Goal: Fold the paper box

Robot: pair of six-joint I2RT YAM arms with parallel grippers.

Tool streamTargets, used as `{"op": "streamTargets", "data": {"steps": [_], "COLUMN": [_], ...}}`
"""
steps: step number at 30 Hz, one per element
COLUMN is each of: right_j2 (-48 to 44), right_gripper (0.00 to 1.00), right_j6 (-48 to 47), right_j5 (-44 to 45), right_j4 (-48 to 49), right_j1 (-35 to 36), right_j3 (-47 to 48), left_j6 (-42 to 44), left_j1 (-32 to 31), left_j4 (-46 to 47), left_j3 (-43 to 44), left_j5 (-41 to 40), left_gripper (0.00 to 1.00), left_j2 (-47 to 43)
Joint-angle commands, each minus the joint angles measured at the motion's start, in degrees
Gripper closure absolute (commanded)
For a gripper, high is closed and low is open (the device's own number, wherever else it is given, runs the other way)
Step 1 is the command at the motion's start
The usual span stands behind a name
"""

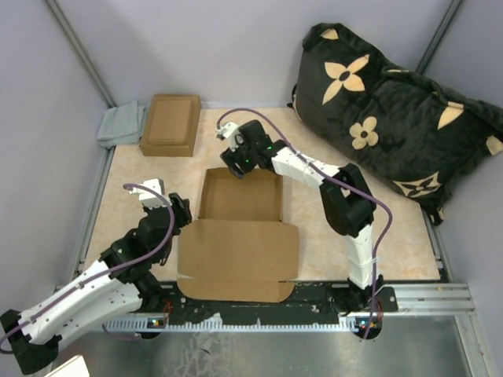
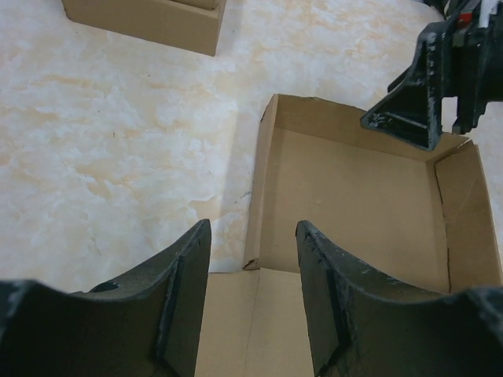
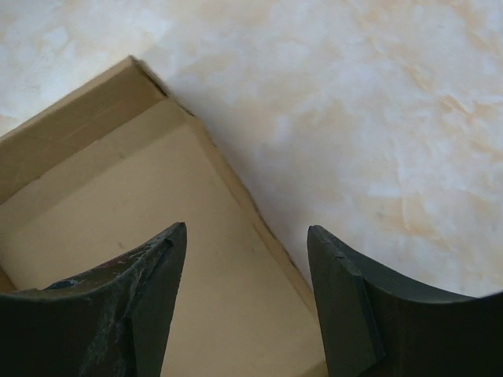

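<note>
The left gripper, part open, hung at the left wall of the paper box; the right gripper, also part open, straddled its far wall. Each should pinch its wall squarely.

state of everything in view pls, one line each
paper box: open, walls up, lid flat
left gripper: open, empty, over box's left wall
right gripper: open, empty, over a box wall
small box: closed
cloth: folded
</note>
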Motion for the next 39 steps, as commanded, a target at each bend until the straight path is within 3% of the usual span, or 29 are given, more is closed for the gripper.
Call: {"op": "streamTargets", "data": {"steps": [1, 14, 23, 27, 32, 35, 39], "right_j2": [1.9, 10.4, 10.4, 8.4, -0.1, -8.6, -19.9], "right_gripper": [0.36, 0.35, 0.69, 0.75, 0.75, 0.73, 0.65], "right_j6": [-5.6, -4.5, 4.9, 12.4, 21.3, 25.3, 27.8], "right_j5": [0.4, 2.7, 12.3, 15.2, 18.9, 16.0, 9.9], "right_j4": [-1.9, -4.5, -5.2, -9.1, -9.5, -7.2, -5.0], "right_j1": [1.8, 3.1, 0.6, -4.0, -11.1, -15.9, -16.1], "right_j3": [6.5, 13.8, 13.5, 11.7, -0.7, -11.7, -25.8], "left_j6": [-0.5, -0.6, -0.4, 0.0, 0.3, 0.8, 0.9], "left_j1": [-0.1, -0.1, -0.1, -0.1, -0.1, -0.1, -0.1], "left_j4": [-0.3, -0.2, 0.3, 0.8, 1.5, 2.2, 2.3], "left_j3": [0.3, -0.2, -0.3, -0.4, -0.5, -0.5, -0.5], "left_j5": [-0.6, -1.1, -1.1, -0.7, -0.4, 0.0, 0.3], "left_gripper": [0.46, 0.46, 0.46, 0.46, 0.46, 0.46, 0.46], "left_j2": [0.6, 0.8, 1.0, 1.1, 1.3, 1.4, 1.3]}}
